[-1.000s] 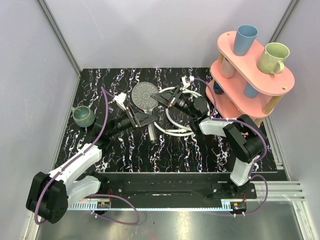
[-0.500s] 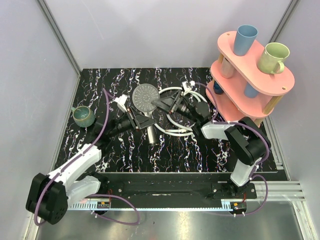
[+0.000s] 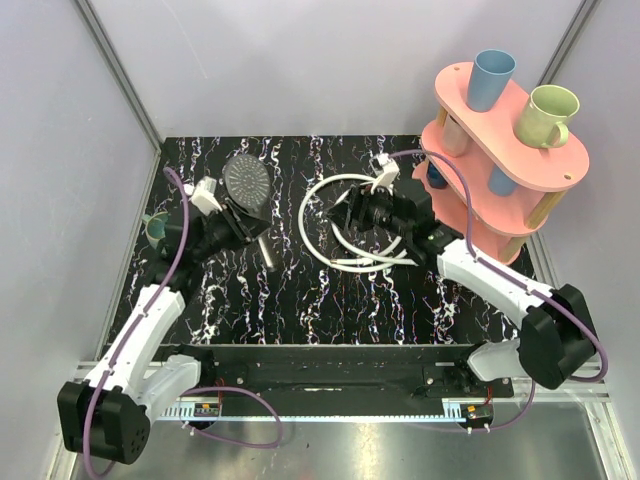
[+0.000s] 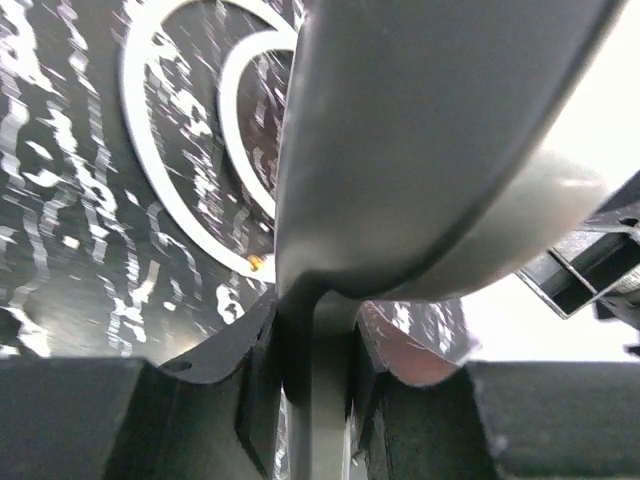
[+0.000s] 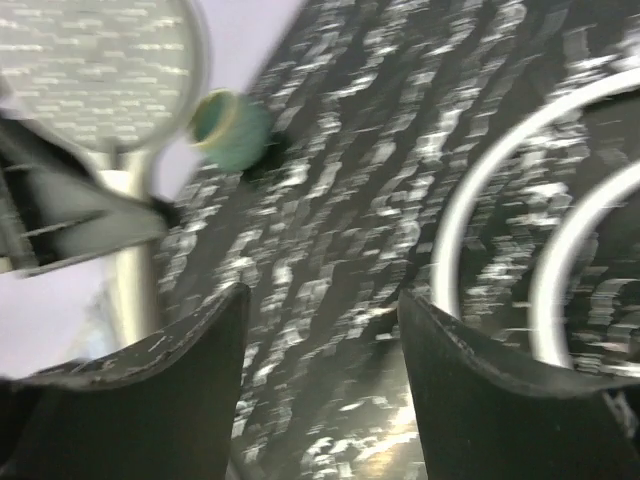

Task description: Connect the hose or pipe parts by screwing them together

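Observation:
The dark grey shower head (image 3: 247, 180) is at the back left, its straight handle (image 3: 268, 252) pointing toward me. My left gripper (image 3: 243, 222) is shut on that handle just below the round face. In the left wrist view the handle (image 4: 322, 390) sits clamped between the jaws, and the head (image 4: 430, 150) fills the frame. The white hose (image 3: 322, 195) lies coiled in loops on the black marbled table. My right gripper (image 3: 338, 214) hovers over the coil, open and empty. In the right wrist view the open gripper (image 5: 320, 345) faces the shower head (image 5: 95, 70), with the hose (image 5: 470, 200) at right.
A pink three-tier rack (image 3: 540, 175) stands at the back right, carrying a blue cup (image 3: 492, 78) and a pale green mug (image 3: 548, 115). A teal mug (image 3: 153, 228) sits at the left edge, partly behind my left arm, and appears as the teal mug (image 5: 230, 128) in the right wrist view.
My left gripper closed on the handle and carried the shower head left, away from the hose. My right gripper opened and let go of the head, and that arm's elbow swung out right.

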### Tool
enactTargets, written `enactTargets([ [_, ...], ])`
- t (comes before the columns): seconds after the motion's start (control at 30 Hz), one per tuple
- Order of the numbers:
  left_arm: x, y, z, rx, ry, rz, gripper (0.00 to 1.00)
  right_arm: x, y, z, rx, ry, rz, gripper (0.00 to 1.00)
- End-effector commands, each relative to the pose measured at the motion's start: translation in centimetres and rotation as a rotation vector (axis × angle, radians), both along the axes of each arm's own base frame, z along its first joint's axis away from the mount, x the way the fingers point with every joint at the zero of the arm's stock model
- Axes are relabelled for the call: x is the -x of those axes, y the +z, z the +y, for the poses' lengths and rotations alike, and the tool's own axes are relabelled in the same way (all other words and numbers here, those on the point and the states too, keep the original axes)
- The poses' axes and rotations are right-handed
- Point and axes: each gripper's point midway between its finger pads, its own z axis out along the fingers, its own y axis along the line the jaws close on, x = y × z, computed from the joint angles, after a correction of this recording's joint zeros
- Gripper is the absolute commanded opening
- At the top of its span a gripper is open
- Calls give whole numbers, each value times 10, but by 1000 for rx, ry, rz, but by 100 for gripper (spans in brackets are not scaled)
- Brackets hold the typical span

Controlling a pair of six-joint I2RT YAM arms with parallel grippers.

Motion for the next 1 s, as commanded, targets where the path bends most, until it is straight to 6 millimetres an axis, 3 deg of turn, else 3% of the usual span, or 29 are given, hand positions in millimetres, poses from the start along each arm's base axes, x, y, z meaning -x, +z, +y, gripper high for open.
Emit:
enactTargets([
  [0.0,-21,39,41,-224,150,-172,0,-23,-64,-76,602,-211,64,68],
  [0.03,-23,37,45,-249,166,-176,0,-29,-61,-86,655,-255,56,68],
  [0.17,-20,15,45,-256,157,-128,0,-19,-92,-100,838,-164,110,70],
  [0.2,-19,14,44,-250,152,-125,0,-20,-110,-98,876,-135,155,70],
  [0.23,-17,12,41,-242,139,-119,0,-21,-108,-89,862,-93,168,70],
  [0.27,-16,10,39,-244,131,-114,0,-15,-128,-89,903,-55,239,68],
  [0.37,-13,10,36,-265,124,-111,0,-6,-136,-72,860,44,288,64],
  [0.5,-10,10,39,-310,124,-112,0,9,-146,-45,761,201,298,41],
  [0.57,-11,17,41,-319,131,-131,0,9,-148,-36,730,247,268,37],
  [0.8,-10,13,38,-302,119,-116,0,-12,-175,-54,863,147,268,34],
  [0.97,-8,13,41,-321,123,-122,0,-15,-184,-52,882,178,260,32],
])
